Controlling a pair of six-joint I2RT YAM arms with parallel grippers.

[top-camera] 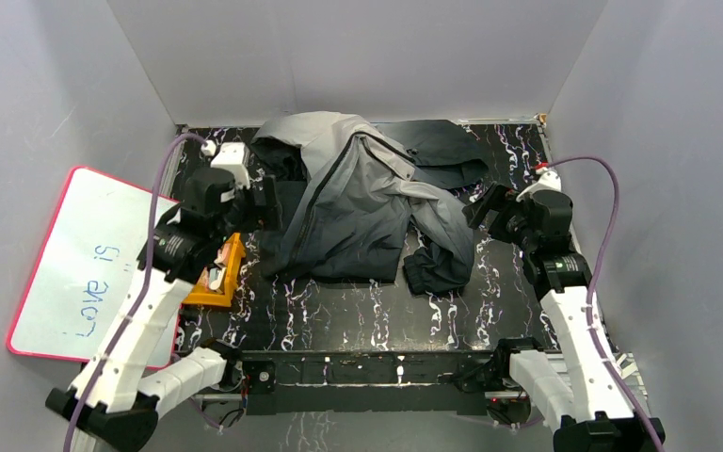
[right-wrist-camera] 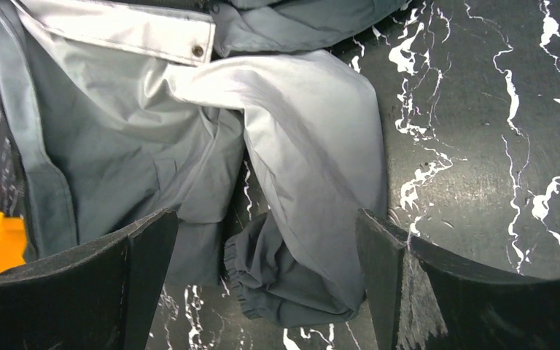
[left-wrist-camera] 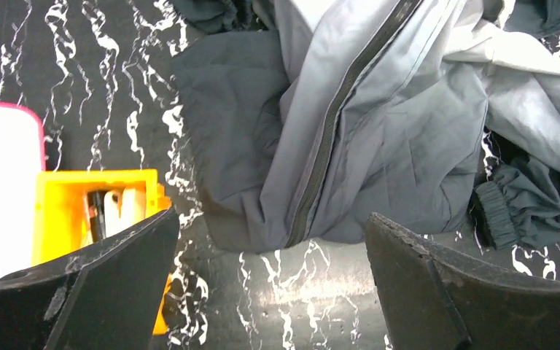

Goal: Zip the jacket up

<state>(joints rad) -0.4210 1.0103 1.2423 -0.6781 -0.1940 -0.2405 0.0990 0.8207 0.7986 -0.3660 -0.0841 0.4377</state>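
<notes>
– So where is the jacket [top-camera: 358,202]?
– It lies bunched up in the middle of the dark surface [top-camera: 358,311], toward the back. Its zip [left-wrist-camera: 328,138] looks shut.
– What about the left hand [top-camera: 265,200] and right hand [top-camera: 485,207]?
– They sit at its sides, both spread wide, holding nothing. A yellow box [top-camera: 224,273] is by the left one.

Jacket [top-camera: 367,202] sits crumpled toward the back of the black marbled worktop [top-camera: 358,320]. Left tool [top-camera: 268,202] is just beside it at 9 o'clock, right tool [top-camera: 480,207] at 3 o'clock. Yellow box [top-camera: 221,278] sits around 8 o'clock, with a whiteboard [top-camera: 85,264] further out.
</notes>
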